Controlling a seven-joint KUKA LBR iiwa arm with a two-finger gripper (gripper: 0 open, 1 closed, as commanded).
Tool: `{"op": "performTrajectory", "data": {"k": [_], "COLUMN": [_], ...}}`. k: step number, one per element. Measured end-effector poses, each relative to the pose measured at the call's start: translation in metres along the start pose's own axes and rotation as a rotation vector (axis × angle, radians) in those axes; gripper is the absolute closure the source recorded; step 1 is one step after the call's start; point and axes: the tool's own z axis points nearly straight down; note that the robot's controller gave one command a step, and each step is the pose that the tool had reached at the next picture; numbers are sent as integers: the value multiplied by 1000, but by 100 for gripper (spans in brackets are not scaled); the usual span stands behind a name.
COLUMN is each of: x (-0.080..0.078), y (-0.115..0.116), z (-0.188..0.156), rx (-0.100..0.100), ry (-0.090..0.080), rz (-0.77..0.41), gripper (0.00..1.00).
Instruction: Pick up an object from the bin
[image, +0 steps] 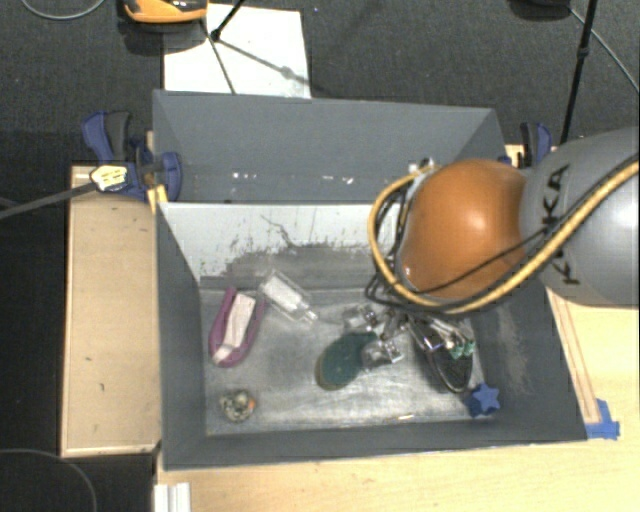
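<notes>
My gripper (378, 338) reaches down below the arm's orange cover, in the right middle of the bin. It sits at the upper right edge of a dark green oval thing (340, 363) lying flat on the bin floor, and looks to be touching it. Just right of the gripper lies a black looped thing (450, 362) with a bit of green on it. A clear plastic piece (285, 296) lies up and to the left of the gripper.
A purple and pink packet (235, 326) lies at the left of the bin. A small round knobbly thing (238, 404) sits near the front left corner and a blue star-shaped piece (485, 399) near the front right. The arm and its cables cover the bin's right rear.
</notes>
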Motion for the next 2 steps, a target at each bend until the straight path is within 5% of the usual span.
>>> {"op": "performTrajectory", "data": {"k": [1,2], "x": [-14,-13], "y": [-4,-3], "z": [-153,-149], "rx": [1,-2], "ry": [-4,6], "rz": [-25,-22], "gripper": [100,100]}}
